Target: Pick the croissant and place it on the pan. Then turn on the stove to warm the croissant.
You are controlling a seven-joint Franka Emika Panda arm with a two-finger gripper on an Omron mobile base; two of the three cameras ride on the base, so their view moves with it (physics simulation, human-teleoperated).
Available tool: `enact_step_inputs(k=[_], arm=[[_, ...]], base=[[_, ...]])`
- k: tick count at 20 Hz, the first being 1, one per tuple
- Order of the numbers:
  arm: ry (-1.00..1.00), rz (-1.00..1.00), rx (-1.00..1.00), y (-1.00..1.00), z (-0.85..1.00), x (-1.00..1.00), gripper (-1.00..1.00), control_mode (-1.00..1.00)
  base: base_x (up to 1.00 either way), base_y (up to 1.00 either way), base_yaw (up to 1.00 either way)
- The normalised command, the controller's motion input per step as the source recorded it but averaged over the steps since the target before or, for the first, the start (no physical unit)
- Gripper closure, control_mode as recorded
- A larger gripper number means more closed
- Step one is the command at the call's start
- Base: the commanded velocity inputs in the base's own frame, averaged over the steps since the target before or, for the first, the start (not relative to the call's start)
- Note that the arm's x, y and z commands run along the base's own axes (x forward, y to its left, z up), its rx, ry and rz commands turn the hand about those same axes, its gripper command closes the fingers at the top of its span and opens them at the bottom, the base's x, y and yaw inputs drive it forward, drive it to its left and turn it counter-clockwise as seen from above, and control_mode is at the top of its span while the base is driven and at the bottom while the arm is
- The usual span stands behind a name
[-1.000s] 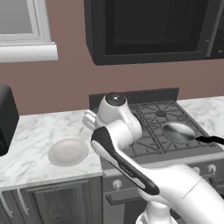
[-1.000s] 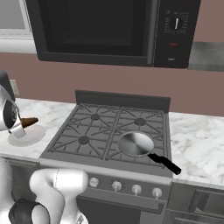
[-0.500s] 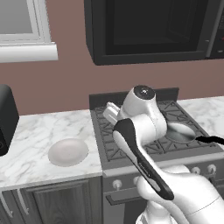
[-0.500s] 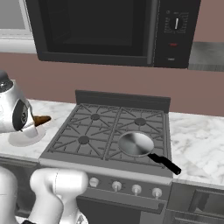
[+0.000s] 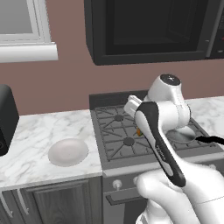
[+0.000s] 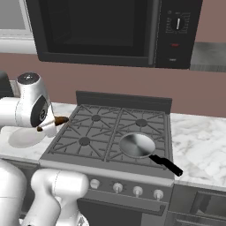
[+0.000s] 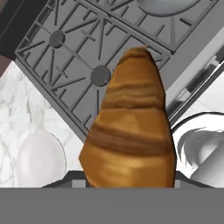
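The croissant (image 7: 129,127) is off the bench and in the air, carried in the tool (image 6: 49,124) over the left side of the stove (image 6: 112,137). In the hand view it rises from between the finger tips at the bottom edge and hides most of them, with the black grates beneath it and the white plate (image 7: 40,158) down on the marble. In the right base view one brown tip of the pastry pokes out just past the white wrist, above the stove's left edge. The jaws are pinching the croissant across its thick middle, so one end of it sticks out ahead of the hold.

By its look, the croissant should be very light, so its weight puts little strain on the grip. It is probably soft and flaky: a hard squeeze would crush it, while a loose hold on the tapered, glossy crust could let it pivot or slip out. A hold across the thick middle like this one is steadier than an end grip; still, gentle swings seem wise.

The pan (image 6: 137,145) sits on the front right burner, well apart from the croissant, its black handle pointing toward the front right corner. The plate (image 5: 68,152) lies bare on the bench left of the stove
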Motion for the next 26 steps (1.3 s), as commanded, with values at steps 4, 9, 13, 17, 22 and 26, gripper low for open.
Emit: enact_step_inputs(k=[4,9,13,17,22,26], arm=[[0.1,0.0,0.0,-0.52,0.01,0.0,1.0,-1.0],[0.02,0.0,0.02,-0.54,0.0,-0.05,1.0,-1.0],[0.0,0.0,0.03,-0.53,0.0,-0.13,1.0,-1.0],[0.0,0.0,0.07,-0.53,0.0,-0.18,1.0,-1.0],[-0.04,0.0,0.12,-0.46,0.0,-0.07,1.0,-1.0],[-0.03,0.0,0.12,-0.4,0.0,0.0,1.0,-1.0]], base=[[0.0,0.0,0.0],[0.0,0.0,0.0],[0.0,0.0,0.0],[0.0,0.0,0.0],[0.0,0.0,0.0],[0.0,0.0,0.0]])
